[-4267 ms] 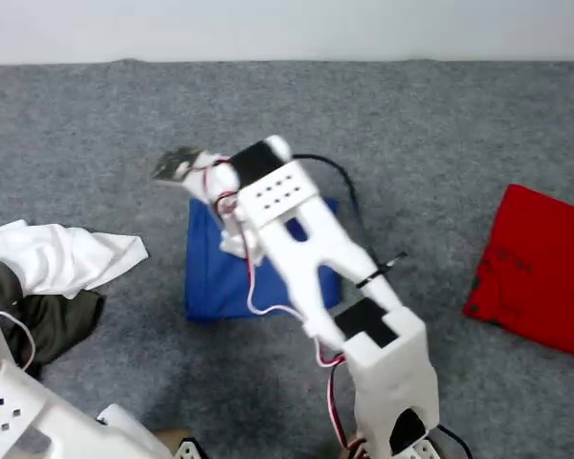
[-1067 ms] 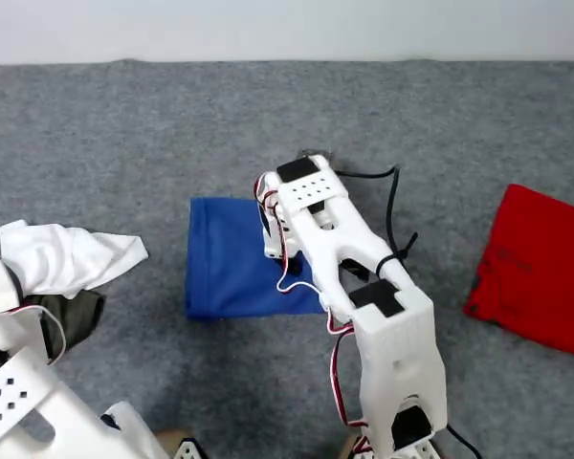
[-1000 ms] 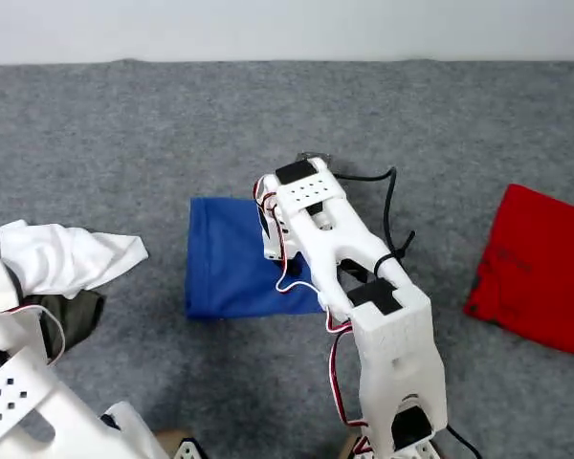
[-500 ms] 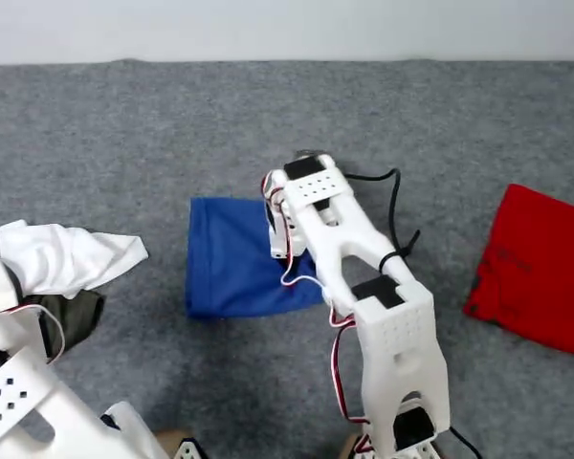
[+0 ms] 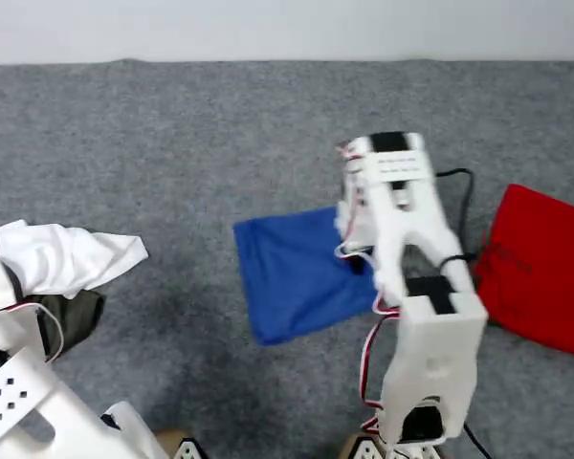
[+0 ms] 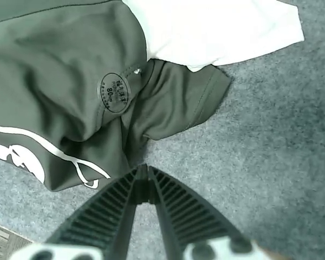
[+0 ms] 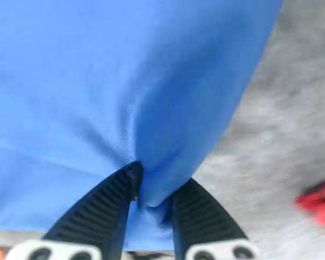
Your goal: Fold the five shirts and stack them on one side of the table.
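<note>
The folded blue cloth shirt lies flat near the middle of the grey felt-covered counter, turned askew. The right pincer is clamped on a bunched fold of its edge on the side toward the right edge of the counter. A folded red cloth shirt lies at that right edge. At the left edge a crumpled white shirt overlaps a crumpled dark green shirt. The left pincer is above the dark green shirt's edge, its tips pressed together on nothing.
</note>
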You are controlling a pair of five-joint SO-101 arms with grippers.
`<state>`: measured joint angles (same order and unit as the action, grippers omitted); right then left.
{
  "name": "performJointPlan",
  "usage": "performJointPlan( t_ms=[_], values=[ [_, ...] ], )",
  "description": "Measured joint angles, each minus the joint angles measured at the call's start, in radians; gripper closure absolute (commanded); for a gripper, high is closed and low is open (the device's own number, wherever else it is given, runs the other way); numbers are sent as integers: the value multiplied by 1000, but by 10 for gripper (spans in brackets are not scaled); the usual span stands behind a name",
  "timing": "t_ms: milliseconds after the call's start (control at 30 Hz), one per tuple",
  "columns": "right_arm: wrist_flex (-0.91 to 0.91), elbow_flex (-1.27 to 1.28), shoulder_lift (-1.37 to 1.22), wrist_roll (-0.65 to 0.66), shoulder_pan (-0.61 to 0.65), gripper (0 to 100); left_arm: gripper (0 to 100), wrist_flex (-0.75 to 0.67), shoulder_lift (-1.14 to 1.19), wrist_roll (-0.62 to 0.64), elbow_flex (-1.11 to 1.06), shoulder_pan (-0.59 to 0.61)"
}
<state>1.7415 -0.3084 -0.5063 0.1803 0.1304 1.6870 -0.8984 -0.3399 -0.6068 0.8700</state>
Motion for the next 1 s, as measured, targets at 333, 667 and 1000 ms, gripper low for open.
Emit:
performJointPlan(
  t_ms=[333, 667, 1000],
  values=[
    [-284, 2, 6, 769, -161, 989, 993, -2, 0, 0, 0, 0],
    [-509, 2, 6, 1003, -124, 962, 993, -2, 0, 0, 0, 0],
    [-514, 2, 37, 993, -121, 839, 993, -2, 0, 0, 0, 0]
  ],
)
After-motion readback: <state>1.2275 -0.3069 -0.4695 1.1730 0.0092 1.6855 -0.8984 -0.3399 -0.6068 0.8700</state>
